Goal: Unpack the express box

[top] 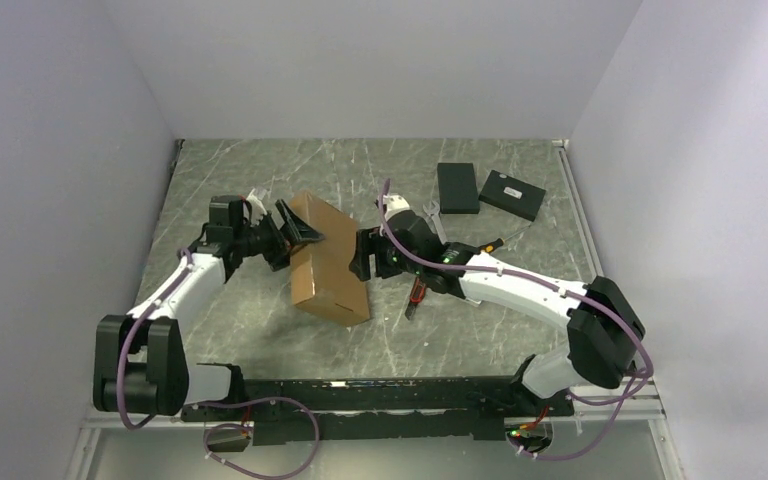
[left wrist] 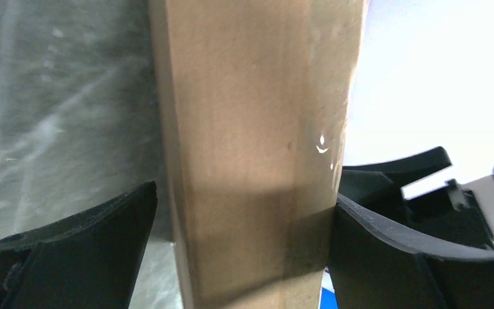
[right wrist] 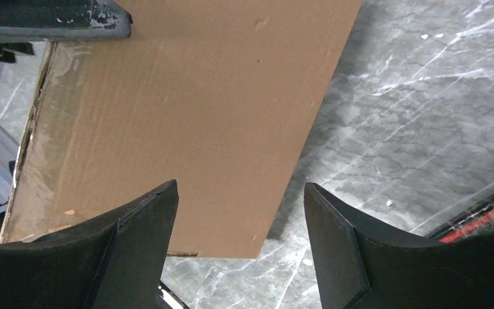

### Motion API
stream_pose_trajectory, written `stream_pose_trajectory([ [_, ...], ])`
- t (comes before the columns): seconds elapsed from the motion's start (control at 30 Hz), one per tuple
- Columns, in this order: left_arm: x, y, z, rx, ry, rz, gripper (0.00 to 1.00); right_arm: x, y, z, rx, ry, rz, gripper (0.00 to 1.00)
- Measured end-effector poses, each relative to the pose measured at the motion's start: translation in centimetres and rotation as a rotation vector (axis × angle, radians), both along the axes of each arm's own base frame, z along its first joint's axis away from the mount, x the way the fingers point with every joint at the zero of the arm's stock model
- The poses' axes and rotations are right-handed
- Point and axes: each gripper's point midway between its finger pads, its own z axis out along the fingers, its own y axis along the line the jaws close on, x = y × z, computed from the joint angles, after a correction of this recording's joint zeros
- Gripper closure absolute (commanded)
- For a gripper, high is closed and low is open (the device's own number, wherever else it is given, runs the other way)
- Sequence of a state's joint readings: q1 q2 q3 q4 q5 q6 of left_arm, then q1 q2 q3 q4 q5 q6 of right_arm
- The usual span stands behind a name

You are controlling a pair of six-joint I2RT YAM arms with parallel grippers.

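Note:
The express box (top: 328, 260), plain brown cardboard, stands tilted on the table between my two arms. My left gripper (top: 300, 232) straddles its upper left edge. In the left wrist view the express box (left wrist: 251, 129) fills the space between the jaws of the left gripper (left wrist: 244, 193). The right finger (left wrist: 386, 251) touches the cardboard, while a gap shows at the left finger (left wrist: 103, 238). My right gripper (top: 360, 258) is open beside the box's right face. In its wrist view the express box (right wrist: 180, 116) lies just beyond the right gripper (right wrist: 240, 185), with its lower corner and marble showing between the fingertips.
Two small black boxes (top: 458, 187) (top: 512, 194) lie at the back right. A red-and-black tool (top: 417, 295) rests under the right arm, also seen as the tool (right wrist: 482, 222). White walls close in the grey marble table (top: 260, 170) on three sides.

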State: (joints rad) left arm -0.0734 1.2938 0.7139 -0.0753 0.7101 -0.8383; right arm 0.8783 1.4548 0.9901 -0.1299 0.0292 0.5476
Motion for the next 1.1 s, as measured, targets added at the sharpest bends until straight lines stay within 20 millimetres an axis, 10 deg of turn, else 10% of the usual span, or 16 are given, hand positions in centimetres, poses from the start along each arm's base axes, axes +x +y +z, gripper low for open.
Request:
stream_pose_trajectory([
  [0.43, -1.8, 8.6, 3.3, 0.559, -0.046, 0.162, 0.03, -0.8, 2.1, -3.0, -0.098, 0.044, 0.063, 0.24],
  [0.67, -4.3, 10.9, 1.4, 0.667, 0.084, 0.19, 0.19, -0.7, 4.3, -1.9, -0.076, 0.034, 0.1, 0.31],
  [0.9, -5.0, 14.1, -2.9, 0.527, 0.266, 0.279, 0.19, 0.0, 4.9, -3.1, -0.122, 0.056, 0.099, 0.28],
  [1.1, -4.5, 10.0, -6.9, 0.197, 0.325, 0.226, 0.11, -0.4, 4.8, -3.7, -0.114, 0.096, 0.114, 0.24],
])
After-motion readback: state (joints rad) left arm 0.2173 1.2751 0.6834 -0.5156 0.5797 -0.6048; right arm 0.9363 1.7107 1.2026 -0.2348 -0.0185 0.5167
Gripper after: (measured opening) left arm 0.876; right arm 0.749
